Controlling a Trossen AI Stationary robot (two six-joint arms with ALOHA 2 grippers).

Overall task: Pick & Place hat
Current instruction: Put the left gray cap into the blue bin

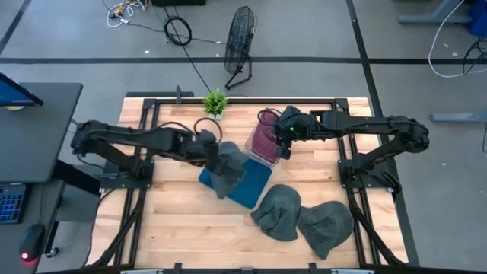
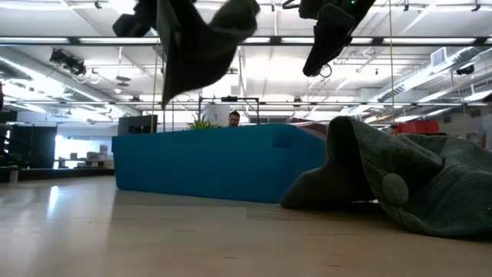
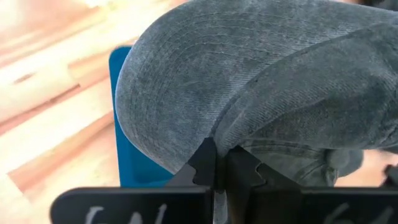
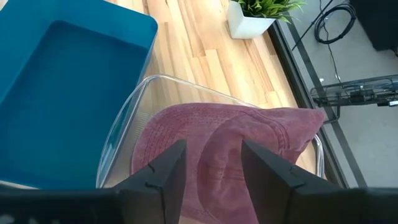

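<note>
My left gripper (image 1: 209, 149) is shut on a grey hat (image 1: 226, 169) that hangs over the blue bin (image 1: 255, 186); the hat also shows in the low view (image 2: 201, 42) and the left wrist view (image 3: 261, 81). My right gripper (image 1: 284, 146) is open above a clear bin (image 4: 124, 118) with a maroon hat (image 4: 217, 155) lying inside. Two more grey hats (image 1: 280, 211) (image 1: 327, 227) lie on the table near the front. My left gripper pinches a fold of the grey hat's cloth (image 3: 217, 134) between its two fingers. The hat is lifted clear and hangs slack below the fingers, over the blue bin.
A small potted plant (image 1: 215, 102) stands at the table's far edge. The clear bin (image 1: 262, 141) stands next to the blue bin's far right side. Bare wood lies at the front left of the table.
</note>
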